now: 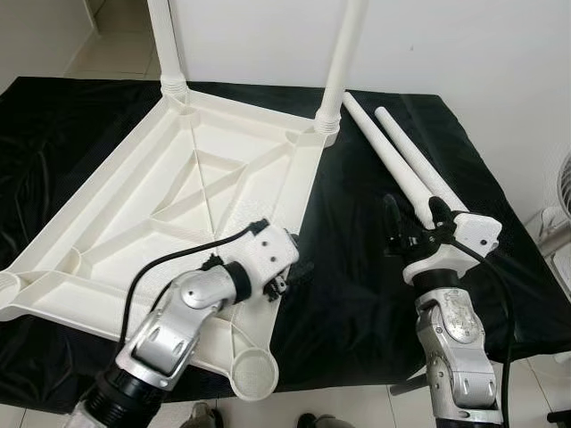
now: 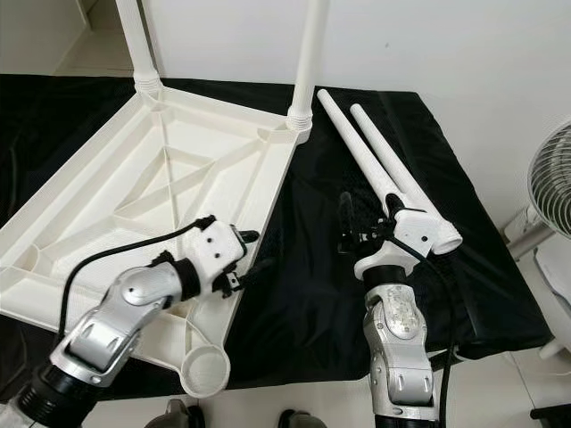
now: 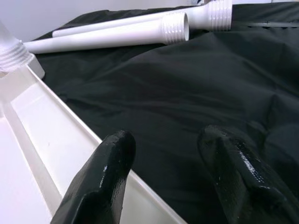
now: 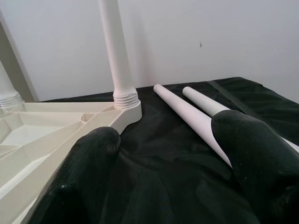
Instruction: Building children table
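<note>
The white plastic table top (image 1: pixel 178 196) lies upside down on a black cloth. Two white legs (image 1: pixel 343 62) (image 1: pixel 165 45) stand screwed into its far corners. Its near corner socket (image 1: pixel 254 370) is empty. Two loose legs (image 1: pixel 384 152) (image 1: pixel 424 169) lie side by side on the cloth to the right. My left gripper (image 2: pixel 257 251) hovers open at the top's right edge, its fingers (image 3: pixel 107 163) above rim and cloth. My right gripper (image 1: pixel 413 218) is open just before the loose legs' near ends (image 4: pixel 187 112), holding nothing.
The black cloth (image 1: pixel 357 294) covers a low platform whose front edge runs near my arms. A fan (image 2: pixel 549 178) stands at the right, beyond the platform. A white wall (image 2: pixel 446 45) is close behind. Tiled floor (image 1: pixel 357 406) lies below the front edge.
</note>
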`<state>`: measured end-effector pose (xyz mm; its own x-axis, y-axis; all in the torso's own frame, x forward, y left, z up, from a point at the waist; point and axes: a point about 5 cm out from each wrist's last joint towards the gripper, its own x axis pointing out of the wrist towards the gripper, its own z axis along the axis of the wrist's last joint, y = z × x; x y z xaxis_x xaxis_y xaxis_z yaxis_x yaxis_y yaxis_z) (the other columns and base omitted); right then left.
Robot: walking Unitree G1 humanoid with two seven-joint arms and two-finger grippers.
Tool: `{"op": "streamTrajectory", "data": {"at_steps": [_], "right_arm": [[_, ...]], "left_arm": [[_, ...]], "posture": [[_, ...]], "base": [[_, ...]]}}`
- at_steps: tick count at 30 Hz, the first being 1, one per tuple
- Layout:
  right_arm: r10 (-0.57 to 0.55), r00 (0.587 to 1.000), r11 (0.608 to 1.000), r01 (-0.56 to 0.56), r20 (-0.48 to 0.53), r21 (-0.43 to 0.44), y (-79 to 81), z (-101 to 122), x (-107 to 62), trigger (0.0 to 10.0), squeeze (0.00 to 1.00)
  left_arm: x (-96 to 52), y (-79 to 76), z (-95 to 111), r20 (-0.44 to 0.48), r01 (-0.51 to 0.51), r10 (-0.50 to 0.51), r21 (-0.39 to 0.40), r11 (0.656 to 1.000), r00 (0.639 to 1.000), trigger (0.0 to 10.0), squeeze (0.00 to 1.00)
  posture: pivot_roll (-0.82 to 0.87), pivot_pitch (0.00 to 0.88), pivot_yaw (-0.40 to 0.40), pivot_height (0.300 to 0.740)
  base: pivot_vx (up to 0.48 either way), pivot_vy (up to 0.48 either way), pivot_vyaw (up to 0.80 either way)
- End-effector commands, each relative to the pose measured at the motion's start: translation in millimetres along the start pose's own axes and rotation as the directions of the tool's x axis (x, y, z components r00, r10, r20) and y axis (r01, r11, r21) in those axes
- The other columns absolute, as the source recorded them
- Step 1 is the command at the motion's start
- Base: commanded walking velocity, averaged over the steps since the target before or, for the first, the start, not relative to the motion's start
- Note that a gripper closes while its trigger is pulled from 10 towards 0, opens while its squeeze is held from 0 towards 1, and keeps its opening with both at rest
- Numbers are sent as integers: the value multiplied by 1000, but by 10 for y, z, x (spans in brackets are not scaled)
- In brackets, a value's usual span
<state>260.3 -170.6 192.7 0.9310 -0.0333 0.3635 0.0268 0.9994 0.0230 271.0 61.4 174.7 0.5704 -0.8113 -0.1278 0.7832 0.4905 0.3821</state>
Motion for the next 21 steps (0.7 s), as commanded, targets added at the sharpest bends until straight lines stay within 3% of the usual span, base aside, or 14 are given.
{"op": "streamTrajectory", "data": {"at_steps": [1, 5, 6, 7, 9, 11, 14, 15, 21], "right_arm": [[-16, 1000, 1000, 16, -9, -6, -47, -1, -25, 10000, 0], [-14, 1000, 1000, 13, -12, -6, -50, -4, -31, 10000, 0], [-9, 1000, 1000, 9, -14, -7, -54, -6, -33, 10000, 0], [-9, 1000, 1000, 9, -14, -7, -54, -6, -33, 10000, 0], [3, 1000, 1000, -4, -16, -10, -62, -10, -27, 10000, 0], [8, 1000, 1000, -8, -15, -12, -63, -10, -25, 10000, 0], [9, 1000, 1000, -9, -16, -13, -68, -10, -23, 10000, 0], [13, 1000, 1000, -13, -18, -16, -74, -13, -24, 10000, 0], [17, 1000, 1000, -18, -22, -19, -84, -16, -27, 10000, 0]], "left_arm": [[-17, 31, -14, -8, -19, 19, -15, 1000, 1000, 10000, 0], [-78, 65, 16, 13, 0, 1, -32, 1000, 1000, 10000, 0], [-177, 121, 25, 27, 27, -26, -44, 999, 999, 10000, 0], [-177, 121, 25, 27, 27, -26, -44, 999, 999, 10000, 0], [-407, 232, -25, 10, 98, -98, -48, 994, 995, 10000, 0], [-478, 257, -54, -5, 124, -124, -60, 991, 992, 10000, 0], [-536, 260, -79, -22, 155, -156, -62, 986, 987, 10000, 0], [-648, 241, -107, -48, 217, -221, -81, 973, 974, 10000, 0], [-781, 200, -145, -95, 291, -301, -107, 951, 949, 10000, 0]], "posture": [[5, 157, -18, 740], [5, 157, -18, 740], [9, 157, -19, 740], [9, 157, -19, 740], [15, 156, -19, 740], [15, 156, -19, 740], [20, 155, -18, 740], [23, 155, -21, 740], [24, 155, -23, 740]], "base": [[0, 0, 0], [0, 0, 0], [0, 0, 0], [0, 0, 0], [0, 0, 0], [0, 0, 0], [0, 0, 0], [0, 0, 0], [0, 0, 0]]}}
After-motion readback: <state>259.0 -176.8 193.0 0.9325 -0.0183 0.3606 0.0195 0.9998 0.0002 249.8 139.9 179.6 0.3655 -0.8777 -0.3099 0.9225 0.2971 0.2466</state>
